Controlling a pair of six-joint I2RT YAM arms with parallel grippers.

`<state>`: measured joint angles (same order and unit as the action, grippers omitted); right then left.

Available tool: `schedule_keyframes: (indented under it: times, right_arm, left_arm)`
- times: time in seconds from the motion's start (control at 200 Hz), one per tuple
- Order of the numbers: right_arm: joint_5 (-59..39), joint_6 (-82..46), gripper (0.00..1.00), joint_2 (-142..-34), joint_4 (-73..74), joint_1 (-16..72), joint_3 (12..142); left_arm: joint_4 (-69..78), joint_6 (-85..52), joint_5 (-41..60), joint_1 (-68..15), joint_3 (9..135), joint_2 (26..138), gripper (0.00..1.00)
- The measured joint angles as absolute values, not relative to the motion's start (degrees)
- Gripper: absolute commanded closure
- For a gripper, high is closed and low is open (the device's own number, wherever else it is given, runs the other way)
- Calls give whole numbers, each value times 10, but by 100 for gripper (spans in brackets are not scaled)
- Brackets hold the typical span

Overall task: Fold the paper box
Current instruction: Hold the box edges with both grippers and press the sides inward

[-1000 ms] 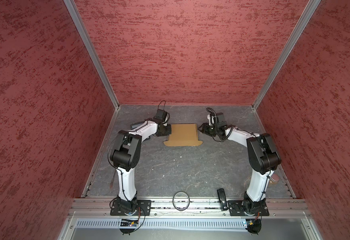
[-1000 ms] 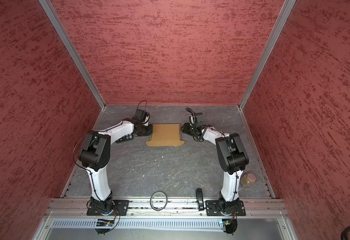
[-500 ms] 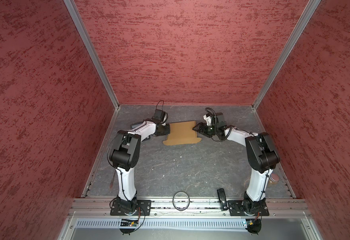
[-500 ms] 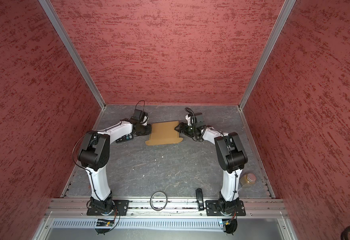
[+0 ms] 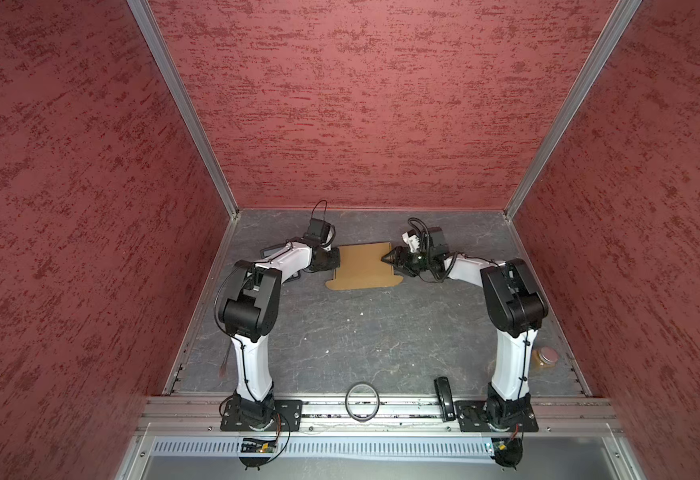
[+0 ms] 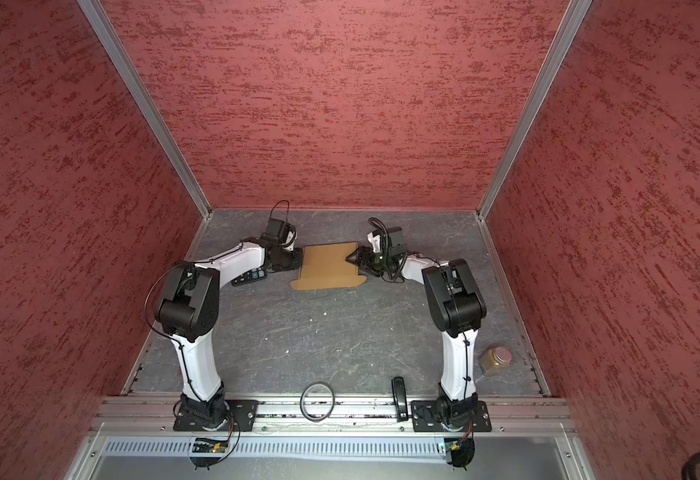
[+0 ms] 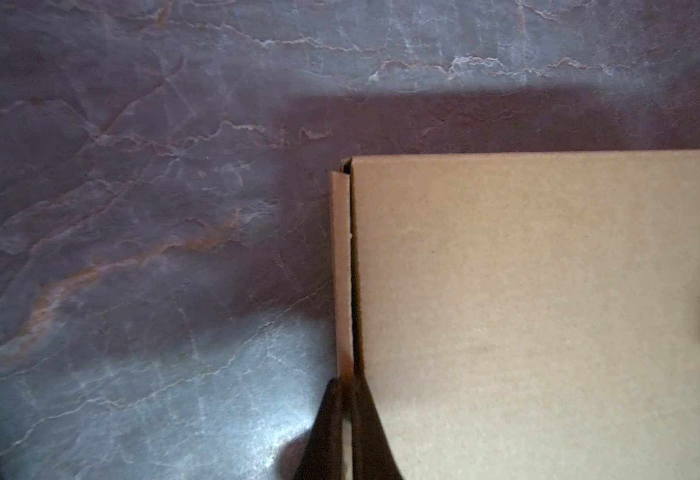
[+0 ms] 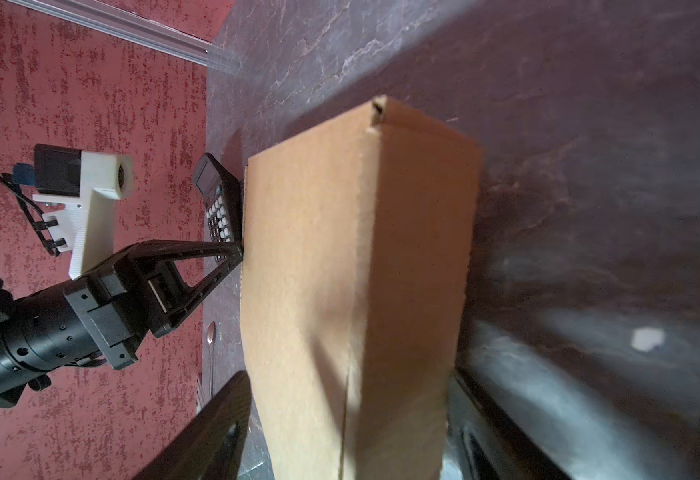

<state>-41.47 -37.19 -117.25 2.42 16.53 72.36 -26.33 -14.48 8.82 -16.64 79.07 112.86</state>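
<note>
Comparing with a second ago: the right gripper point(image 5: 385, 258) was parked just off the right edge of the paper box point(image 5: 361, 266), and now its tip sits over that edge. The box has also twisted a bit out of square. It sits at the far middle of the table point(image 5: 361, 332), between both arms. The left gripper point(image 7: 347, 386) is still pinched tight on the thin flap along the box's left side. The right one has its fingers point(image 8: 215, 432) spread wide either side of the box's end, can't tell if they're actually squeezing.

Containers: the box looks closed, so its inside is hidden. The little jar point(image 6: 494, 360) by the right arm's base has something amber in it, lid on.
</note>
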Motion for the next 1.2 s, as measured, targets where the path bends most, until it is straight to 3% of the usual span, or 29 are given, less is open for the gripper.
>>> schedule_keyframes:
  times: [0.486,0.751,1.197]
  right_arm:
    - [-446,-411,30,-1199,64,162,736]
    - [-439,-402,24,-1199,42,162,756]
    - [-437,-390,24,-1211,17,162,784]
  left_arm:
    - [-257,-134,78,-161,791,1130,92]
    - [-246,-130,81,-157,791,1133,92]
    - [-243,-125,90,-150,791,1134,92]
